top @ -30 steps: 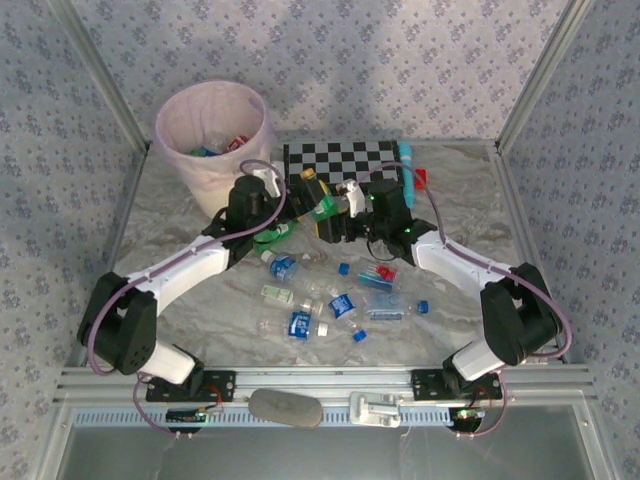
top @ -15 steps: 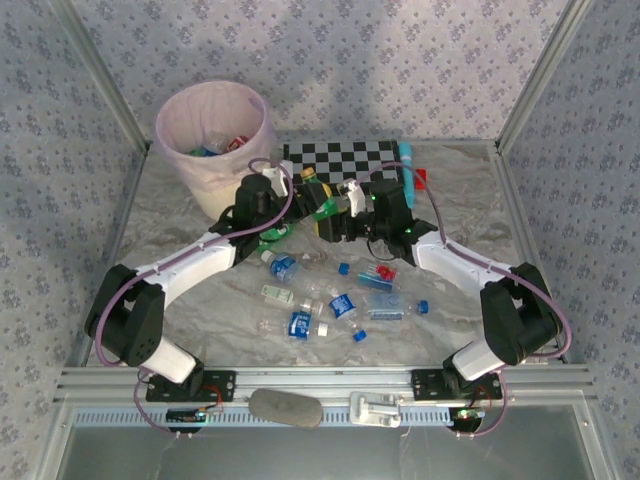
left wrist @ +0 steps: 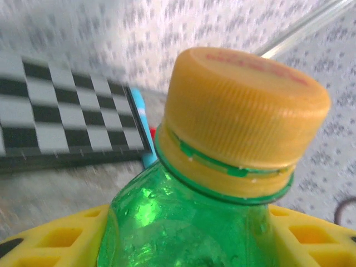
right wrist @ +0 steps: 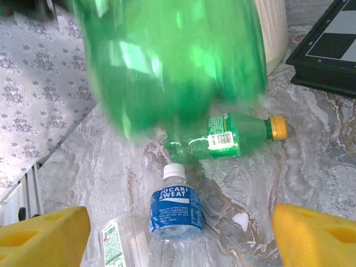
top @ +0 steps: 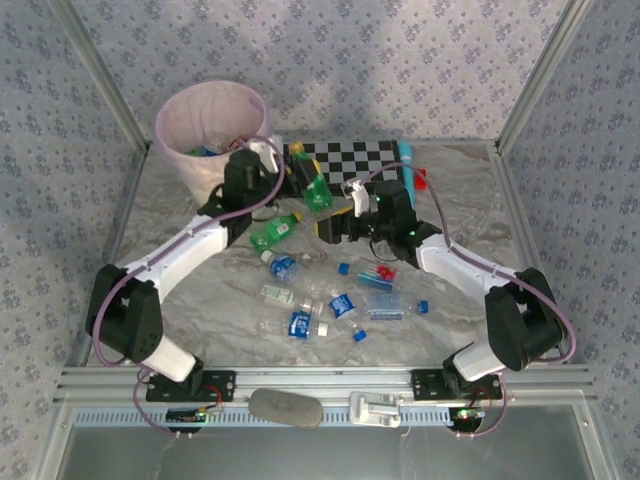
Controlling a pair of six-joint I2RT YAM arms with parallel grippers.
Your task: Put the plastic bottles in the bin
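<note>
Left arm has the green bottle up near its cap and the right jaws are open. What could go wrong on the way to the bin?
1. The left gripper clamps the green bottle high up, near its yellow cap, so the body hangs free. It may swing or slip before reaching the bin.
2. The right gripper is open with the bottle close in front of it. A sideways carry might clip a finger.
</note>
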